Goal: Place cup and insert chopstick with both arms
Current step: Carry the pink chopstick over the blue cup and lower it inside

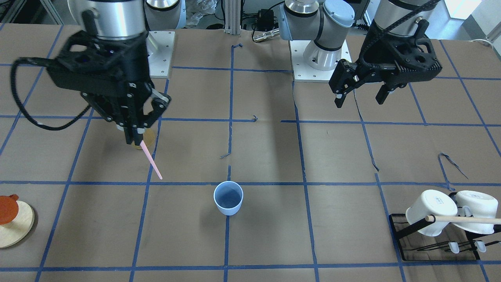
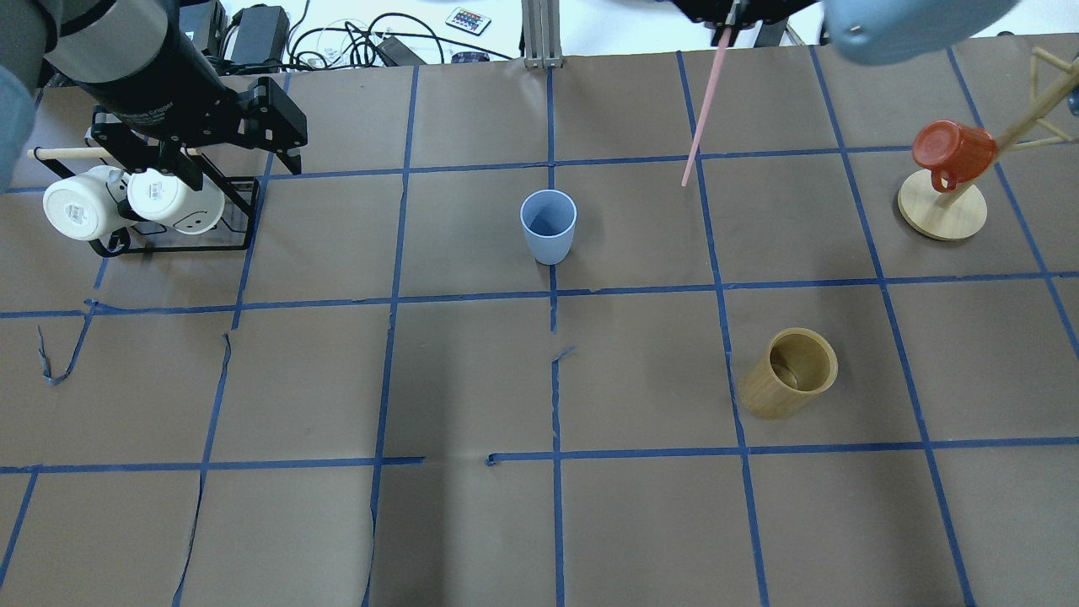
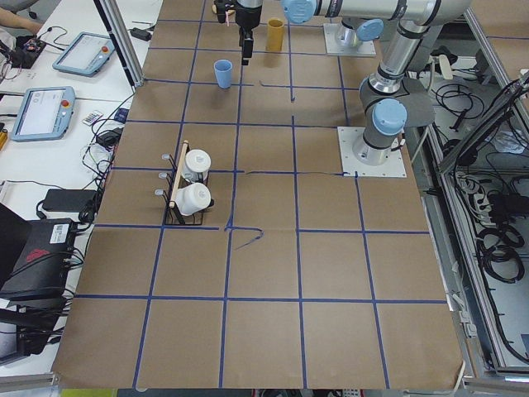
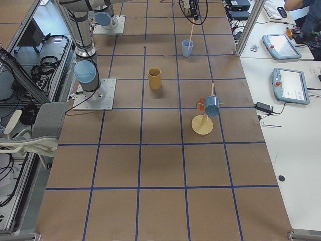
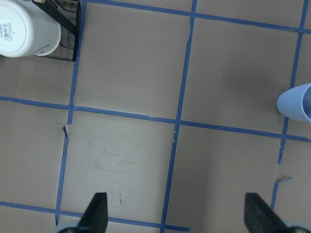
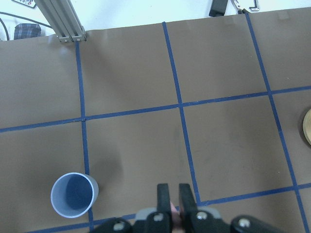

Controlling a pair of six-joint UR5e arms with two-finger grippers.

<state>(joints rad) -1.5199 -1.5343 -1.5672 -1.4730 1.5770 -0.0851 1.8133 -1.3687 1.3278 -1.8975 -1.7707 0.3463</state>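
The light-blue cup [image 1: 228, 197] stands upright and empty near the table's middle; it also shows in the overhead view [image 2: 548, 225] and the right wrist view [image 6: 73, 195]. My right gripper [image 1: 133, 139] is shut on the top of a pale-pink chopstick [image 1: 152, 160], held tilted in the air above the table, its tip off to the side of the cup. In the overhead view the chopstick [image 2: 702, 114] hangs to the right of the cup. My left gripper [image 1: 360, 100] is open and empty, high above the table, away from the cup [image 5: 296, 102].
A tan bamboo cylinder [image 2: 788, 375] stands on the robot's right side. Two white mugs [image 2: 84, 202] hang on a black rack [image 1: 399, 231] with a wooden dowel [image 1: 465, 219], below the left arm. A red mug [image 2: 952, 156] hangs on a wooden stand [image 2: 942, 215].
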